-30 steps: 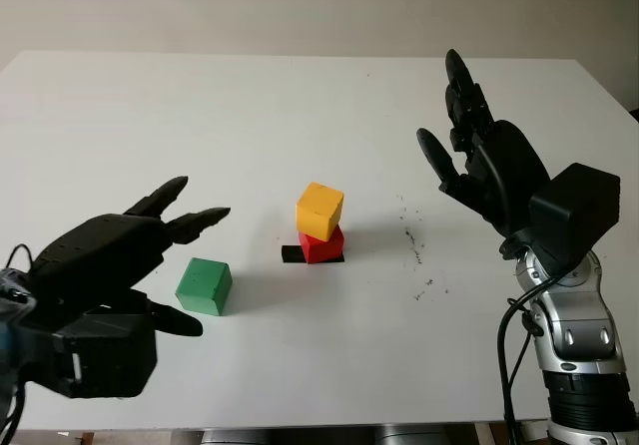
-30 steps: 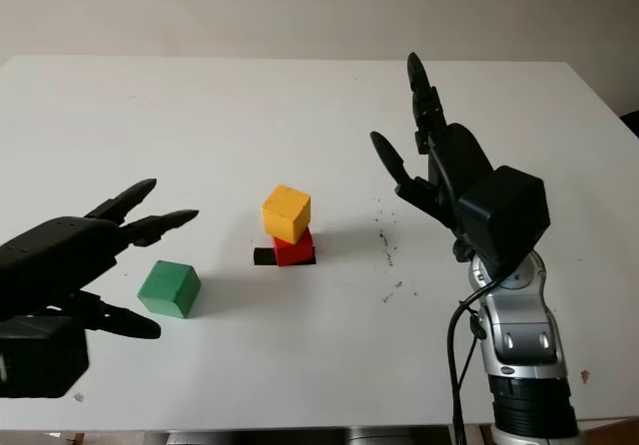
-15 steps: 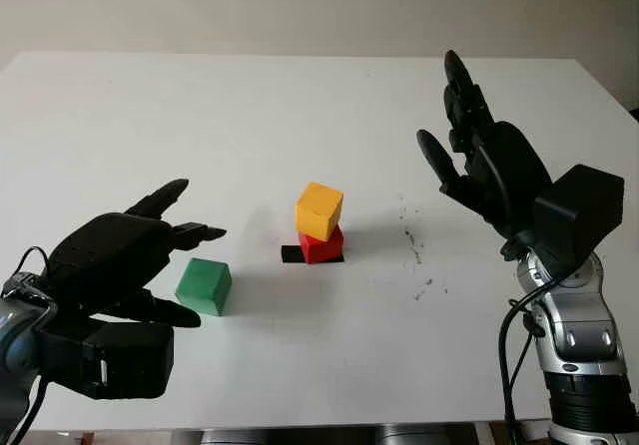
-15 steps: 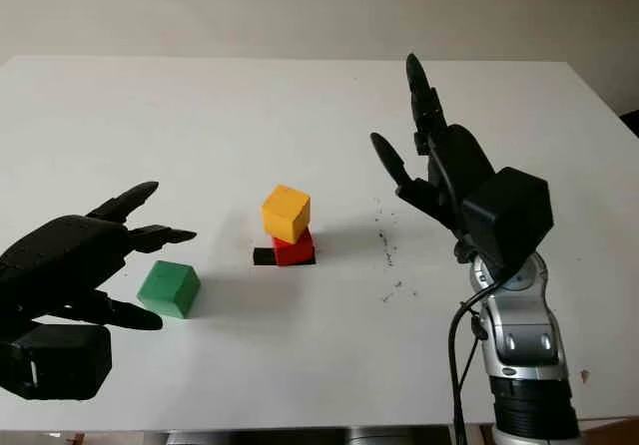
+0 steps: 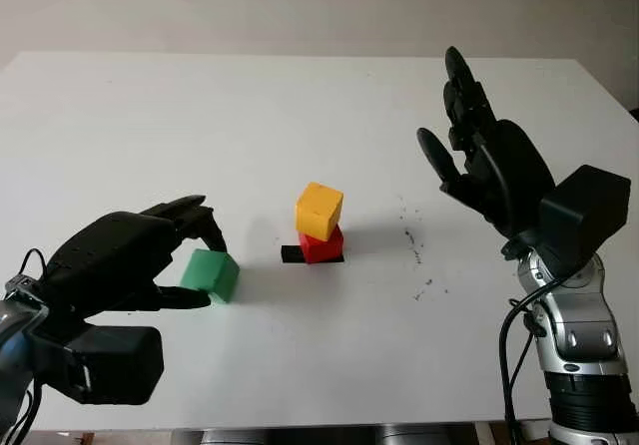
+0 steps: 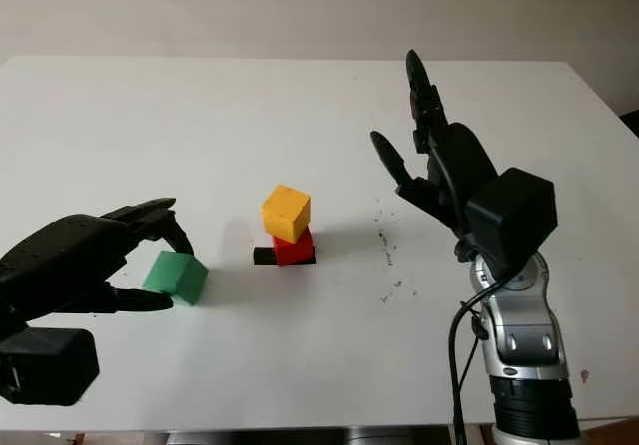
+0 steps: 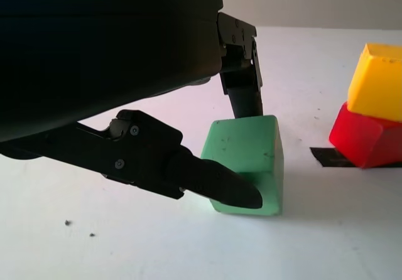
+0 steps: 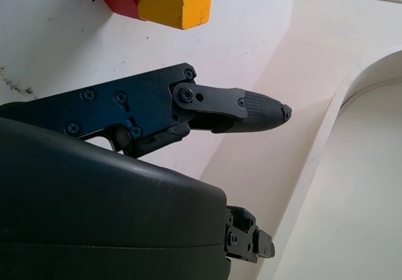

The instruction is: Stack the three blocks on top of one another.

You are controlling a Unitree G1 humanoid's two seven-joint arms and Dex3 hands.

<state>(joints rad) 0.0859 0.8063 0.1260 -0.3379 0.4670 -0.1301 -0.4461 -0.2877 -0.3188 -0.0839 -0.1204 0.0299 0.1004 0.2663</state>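
Note:
A yellow block [image 5: 319, 210] sits a little askew on a red block [image 5: 321, 244] at the table's middle, on a strip of black tape [image 5: 291, 253]. To their left is the green block [image 5: 216, 275], tipped slightly, with my left hand [image 5: 207, 269] shut on it. One finger [image 7: 242, 85] presses its far top edge and the thumb [image 7: 213, 183] crosses its near face. My right hand [image 5: 469, 156] is open and raised above the table, to the right of the stack.
The white table [image 5: 300, 106] stretches wide behind and around the blocks. A scatter of small black specks [image 5: 411, 240] marks the surface right of the stack. The table's front edge runs just below both arms.
My left hand has curled its fingers in and closed on the green block, which shifted slightly right and tipped. The right hand and the two-block stack have stayed still.

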